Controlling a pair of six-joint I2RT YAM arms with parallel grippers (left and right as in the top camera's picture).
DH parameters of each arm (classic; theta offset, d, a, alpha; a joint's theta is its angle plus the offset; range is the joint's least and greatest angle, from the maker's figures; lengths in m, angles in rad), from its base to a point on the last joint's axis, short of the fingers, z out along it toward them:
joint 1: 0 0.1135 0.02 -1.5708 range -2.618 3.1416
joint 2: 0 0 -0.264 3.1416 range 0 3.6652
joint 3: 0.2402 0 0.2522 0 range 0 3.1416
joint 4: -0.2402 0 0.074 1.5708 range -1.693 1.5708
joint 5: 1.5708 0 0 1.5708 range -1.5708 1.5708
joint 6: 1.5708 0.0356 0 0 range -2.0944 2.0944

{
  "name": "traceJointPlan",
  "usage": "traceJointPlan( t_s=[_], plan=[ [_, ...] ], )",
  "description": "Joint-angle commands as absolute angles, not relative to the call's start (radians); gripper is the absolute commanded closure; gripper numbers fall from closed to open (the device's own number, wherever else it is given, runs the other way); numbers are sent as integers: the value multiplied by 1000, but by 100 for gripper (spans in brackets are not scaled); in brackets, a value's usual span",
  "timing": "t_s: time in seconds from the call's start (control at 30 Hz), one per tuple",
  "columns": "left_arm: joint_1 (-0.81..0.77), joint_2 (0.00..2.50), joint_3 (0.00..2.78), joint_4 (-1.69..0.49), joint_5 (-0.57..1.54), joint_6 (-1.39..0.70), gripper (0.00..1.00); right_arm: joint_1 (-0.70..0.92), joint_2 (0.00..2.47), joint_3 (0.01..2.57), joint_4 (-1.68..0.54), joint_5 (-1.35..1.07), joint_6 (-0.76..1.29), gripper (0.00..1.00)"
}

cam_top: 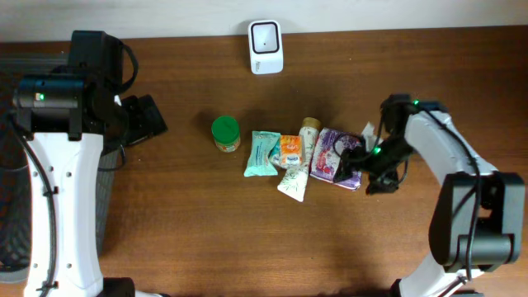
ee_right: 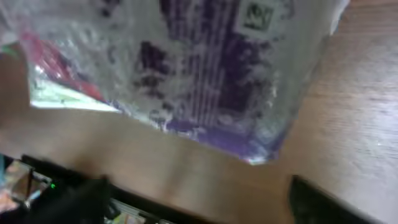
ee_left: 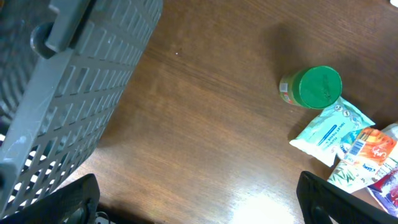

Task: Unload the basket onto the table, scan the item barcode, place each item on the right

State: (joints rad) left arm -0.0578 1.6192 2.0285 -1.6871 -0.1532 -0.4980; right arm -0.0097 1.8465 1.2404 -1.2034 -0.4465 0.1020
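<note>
**Several goods in a clump, none gripped**

Just right of centre in the overhead frame: a purple packet (cam_top: 334,151), lying flat on the brown table (cam_top: 206,239) at the right end of a tight clump. Appears to touch a tube with a beige cap (cam_top: 310,127) on its left. Further left in the same clump: an orange packet (cam_top: 289,150), then a teal packet (cam_top: 261,153). Below these, the tube's flat white-and-green end (cam_top: 293,183). Just left of the clump, beside the teal packet: a jar with a green lid (cam_top: 225,132).

At the upper middle, against the table's far edge: a white scanner (cam_top: 266,46), well apart from the clump.

Over the purple packet's right edge in the overhead frame: the right gripper (cam_top: 360,162). In the right wrist frame, dark fingers (ee_right: 336,199) at the two lower corners, standing apart. Purple packet blurred across the upper part of that frame, with a strip of bare wood between its lower edge and the fingertips. No clamp on it to be seen.

At the upper left of the overhead frame: the left gripper (cam_top: 151,118), well apart from every item, near a grey basket (cam_top: 12,206). In the left wrist frame, fingers (ee_left: 68,202) at the lower corners, spread wide over bare wood. Basket wall across the upper left there, with the jar and teal packet at the right.
</note>
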Motion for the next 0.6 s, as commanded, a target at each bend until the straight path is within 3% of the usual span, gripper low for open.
traceJointPlan(
  t_s=[0.0,0.07,0.13,0.23,0.47,0.53,0.57],
  plan=[
    [-54,1603,2039,-1688,-153,-511,1,8,1841,1205,-1198,-432,114,67],
    [-54,1603,2039,-1688,-153,-511,1,8,1841,1204,-1188,-432,114,90],
    [-54,1603,2039,-1688,-153,-511,1,9,1841,1192,-1161,-424,146,96],
    [-54,1603,2039,-1688,-153,-511,1,20,1841,1155,-1092,-327,250,96],
    [-54,1603,2039,-1688,-153,-511,1,3,1841,1227,-848,-196,251,95],
    [-54,1603,2039,-1688,-153,-511,1,-16,1841,1325,-837,-169,241,86],
    [-54,1603,2039,-1688,-153,-511,1,-25,1841,1394,-840,-151,241,78]
  ],
)
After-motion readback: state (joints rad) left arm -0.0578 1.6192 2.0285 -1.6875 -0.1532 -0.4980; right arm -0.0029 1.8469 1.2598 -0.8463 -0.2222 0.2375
